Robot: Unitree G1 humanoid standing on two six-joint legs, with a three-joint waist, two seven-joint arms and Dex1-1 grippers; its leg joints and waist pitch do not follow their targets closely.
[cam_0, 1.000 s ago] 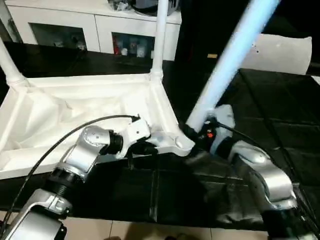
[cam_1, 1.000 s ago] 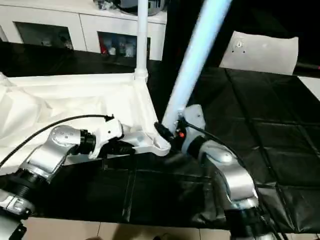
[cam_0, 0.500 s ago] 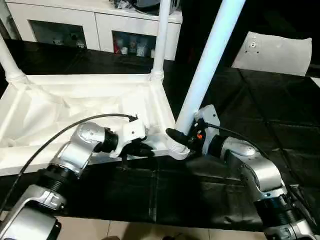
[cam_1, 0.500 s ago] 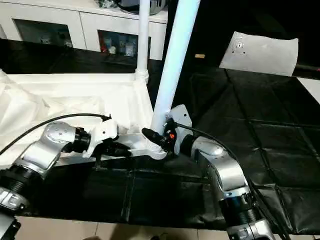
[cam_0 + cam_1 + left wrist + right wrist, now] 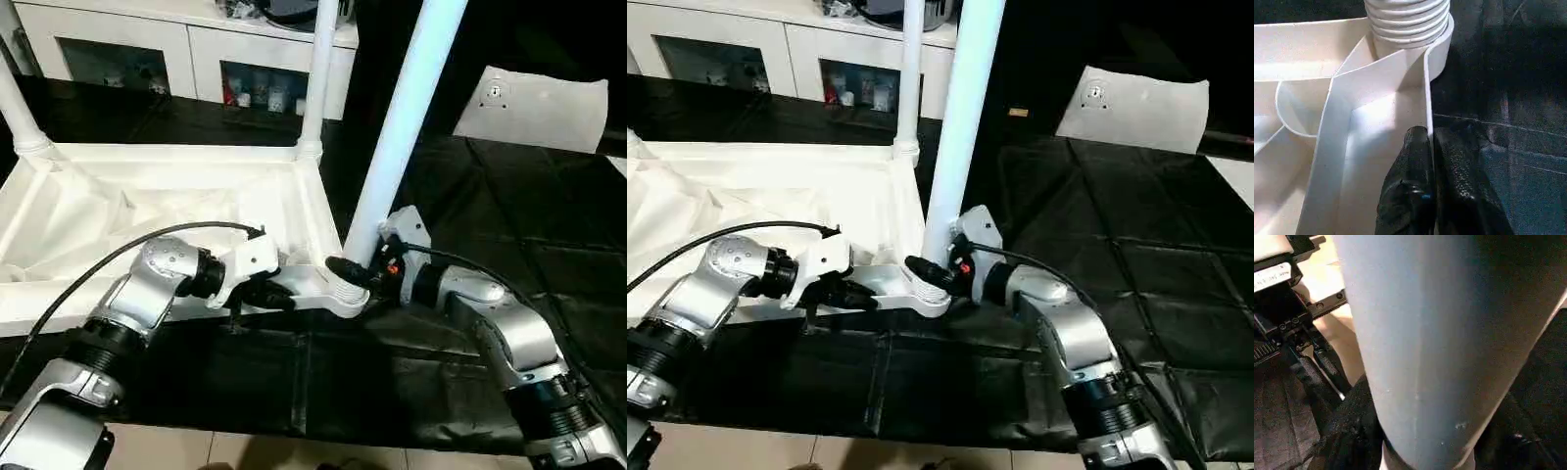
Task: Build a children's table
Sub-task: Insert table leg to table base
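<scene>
The white tabletop [image 5: 167, 211] lies underside-up on the black mat [image 5: 509, 225], with two legs standing in its far corner sockets. The left gripper [image 5: 1431, 147] pinches the tabletop's near rim wall between its closed fingers, just beside the corner socket [image 5: 345, 290]. The right gripper [image 5: 355, 272] clasps the base of a third leg [image 5: 397, 132], whose ribbed end sits in that socket.
</scene>
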